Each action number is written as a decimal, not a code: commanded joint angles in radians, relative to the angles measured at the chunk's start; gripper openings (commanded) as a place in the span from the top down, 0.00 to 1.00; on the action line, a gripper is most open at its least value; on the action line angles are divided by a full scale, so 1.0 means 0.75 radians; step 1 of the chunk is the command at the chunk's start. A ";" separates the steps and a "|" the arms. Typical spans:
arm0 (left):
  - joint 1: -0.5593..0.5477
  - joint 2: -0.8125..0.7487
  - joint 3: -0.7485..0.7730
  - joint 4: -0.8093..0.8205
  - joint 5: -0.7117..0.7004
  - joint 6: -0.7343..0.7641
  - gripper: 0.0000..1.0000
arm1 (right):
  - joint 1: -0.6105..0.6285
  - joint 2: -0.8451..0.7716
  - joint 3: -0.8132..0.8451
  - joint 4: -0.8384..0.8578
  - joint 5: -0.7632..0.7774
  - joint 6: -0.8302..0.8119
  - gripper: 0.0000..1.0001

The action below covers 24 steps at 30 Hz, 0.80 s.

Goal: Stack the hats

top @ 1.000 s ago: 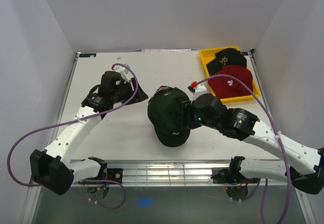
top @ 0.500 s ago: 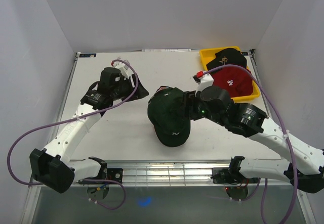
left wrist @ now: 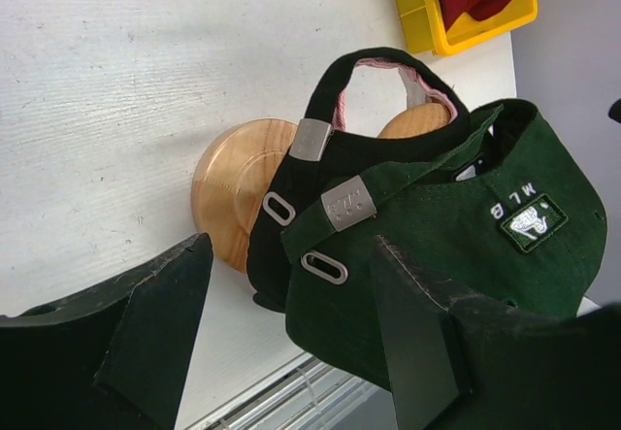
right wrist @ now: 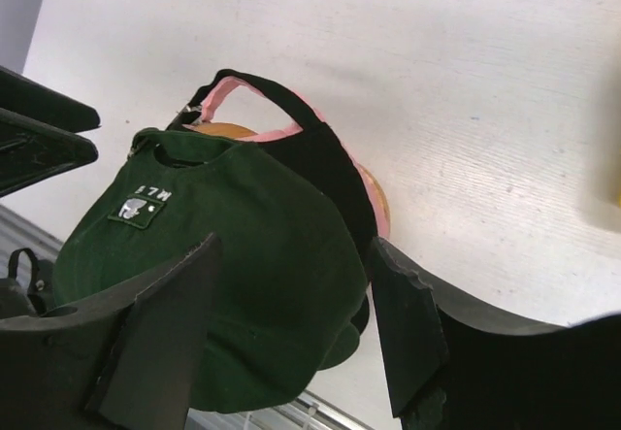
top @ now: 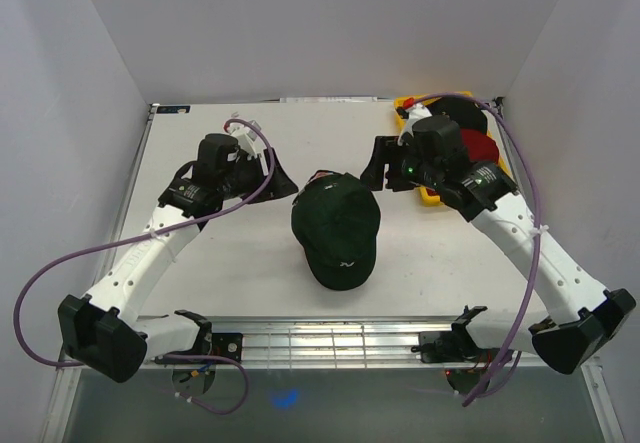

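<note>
Hats stacked at mid-desk, both end effectors empty beside them.
From above, only the dark green hat (top: 336,225) shows on the desk (top: 250,283), brim toward the near edge. The left end effector (top: 278,177) is just left of it and the right end effector (top: 373,166) is at its far right, each with jaws spread wide around nothing. The wrist views reveal a round wooden stand (left wrist: 225,192) and a black-strapped hat with pink lining (left wrist: 330,148) under the green one. The red hat (top: 484,149) and black hat (top: 458,110) lie in the yellow tray (top: 403,103), far right.
</note>
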State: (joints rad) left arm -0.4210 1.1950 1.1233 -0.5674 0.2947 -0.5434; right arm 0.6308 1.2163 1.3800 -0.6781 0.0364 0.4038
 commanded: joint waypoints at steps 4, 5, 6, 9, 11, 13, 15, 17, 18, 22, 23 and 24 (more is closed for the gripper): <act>-0.003 0.020 0.012 0.026 0.065 0.029 0.23 | -0.070 0.043 -0.069 0.209 -0.331 -0.031 0.32; -0.003 0.027 0.008 0.030 0.067 0.031 0.23 | -0.078 0.061 -0.075 0.223 -0.361 -0.025 0.33; -0.003 0.033 0.004 0.037 0.069 0.029 0.24 | -0.084 0.070 -0.083 0.233 -0.374 -0.025 0.33; -0.003 0.049 -0.007 0.055 0.071 0.029 0.24 | -0.103 0.102 -0.108 0.266 -0.409 -0.021 0.34; -0.003 0.065 -0.013 0.065 0.065 0.027 0.24 | -0.109 0.127 -0.120 0.274 -0.421 -0.021 0.34; -0.005 0.076 -0.015 0.071 0.057 0.025 0.24 | -0.119 0.141 -0.134 0.299 -0.435 -0.019 0.35; -0.005 0.090 -0.017 0.082 0.053 0.021 0.24 | -0.125 0.166 -0.157 0.309 -0.437 -0.017 0.36; -0.005 0.100 -0.023 0.084 0.037 0.017 0.23 | -0.129 0.184 -0.171 0.327 -0.447 -0.013 0.37; -0.005 0.110 -0.023 0.086 0.031 0.015 0.23 | -0.131 0.192 -0.189 0.335 -0.447 -0.011 0.37; -0.005 0.127 -0.041 0.090 0.006 0.003 0.23 | -0.135 0.209 -0.232 0.366 -0.445 0.000 0.37; -0.005 0.131 -0.045 0.092 -0.002 0.003 0.23 | -0.135 0.215 -0.234 0.374 -0.443 0.000 0.37; -0.005 0.135 -0.048 0.092 -0.004 0.003 0.23 | -0.135 0.217 -0.238 0.378 -0.445 0.000 0.38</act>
State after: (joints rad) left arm -0.4210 1.2900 1.1019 -0.5133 0.3172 -0.5407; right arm 0.5301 1.3552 1.2285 -0.4263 -0.2985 0.4145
